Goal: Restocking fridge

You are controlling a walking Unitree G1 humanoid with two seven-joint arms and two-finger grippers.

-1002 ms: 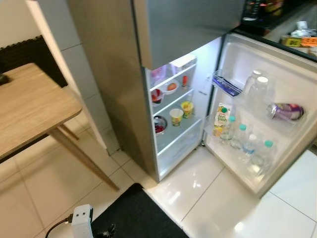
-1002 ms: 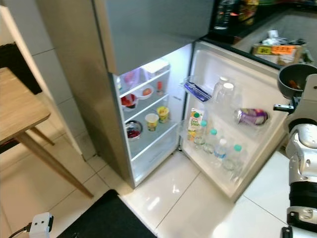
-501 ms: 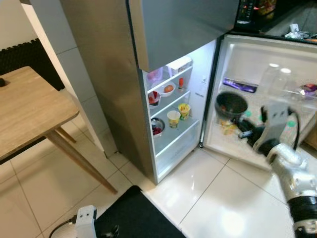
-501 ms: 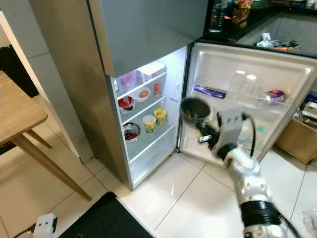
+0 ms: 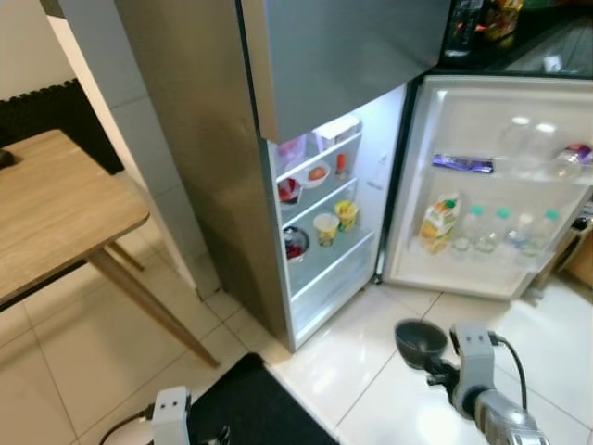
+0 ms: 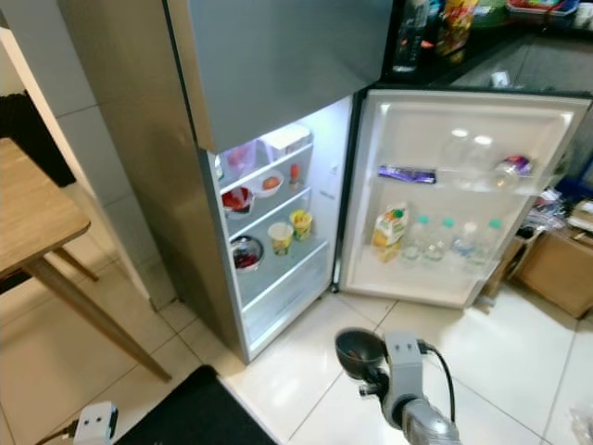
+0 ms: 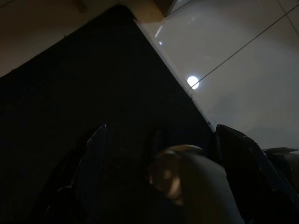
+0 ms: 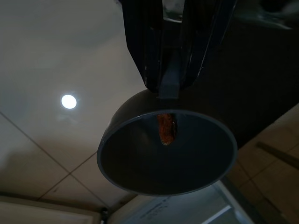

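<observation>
One round dark bowl (image 8: 167, 152) in right hand (image 8: 171, 70)

The right arm (image 5: 496, 417) reaches forward low over the floor in front of the open fridge (image 5: 334, 213), short of its door, silver forearm angled up from the bottom edge of the head views. Its right gripper (image 8: 169, 79) points toward the fridge, and the two black fingers (image 8: 140, 51) are clamped together on the short handle of a dark pan (image 8: 167, 156) (the bowl hangs just past the fingertips). The left gripper (image 7: 159, 154) hangs low on the robot's other side, away from the fridge, its fingers (image 7: 91, 154) spread apart in shadow.
</observation>
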